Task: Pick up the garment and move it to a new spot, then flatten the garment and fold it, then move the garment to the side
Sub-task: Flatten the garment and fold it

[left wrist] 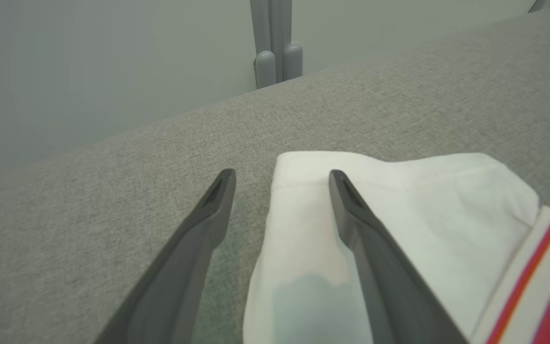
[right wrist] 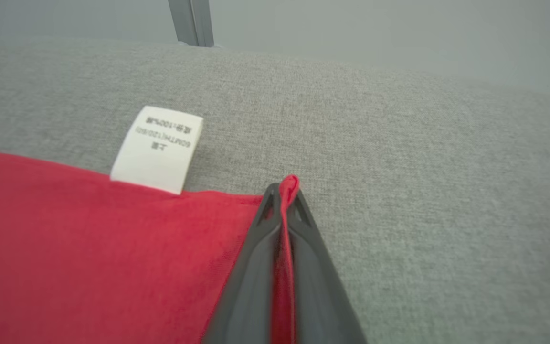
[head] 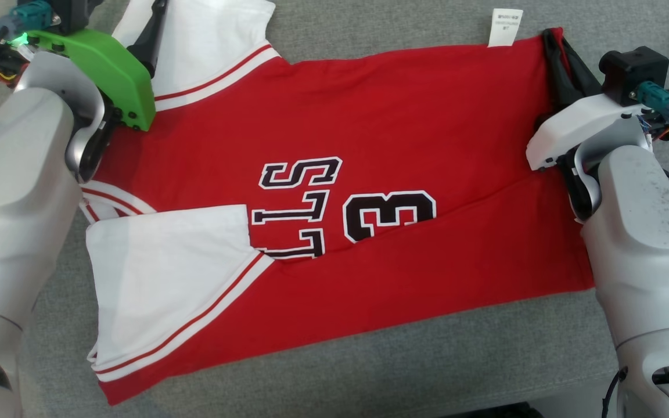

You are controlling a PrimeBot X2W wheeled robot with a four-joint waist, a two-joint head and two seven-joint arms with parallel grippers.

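Head view: the red garment (head: 404,145) lies spread across the grey cloth surface (head: 427,366), with its white sleeves toward nine o'clock. At two o'clock the right gripper (right wrist: 282,188) is clamped on the garment's far hem corner, near the white label (right wrist: 158,148). At eleven o'clock the left gripper (left wrist: 282,174) stands with its jaws apart, one finger over the far sleeve (left wrist: 423,200).

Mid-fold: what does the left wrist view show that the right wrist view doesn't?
Left wrist: the left gripper, open, one finger over the white sleeve, striped trim beside it. Right wrist: the right gripper shut on the jersey at its red corner, a white label nearby. Both: the grey fabric surface and a grey post behind.
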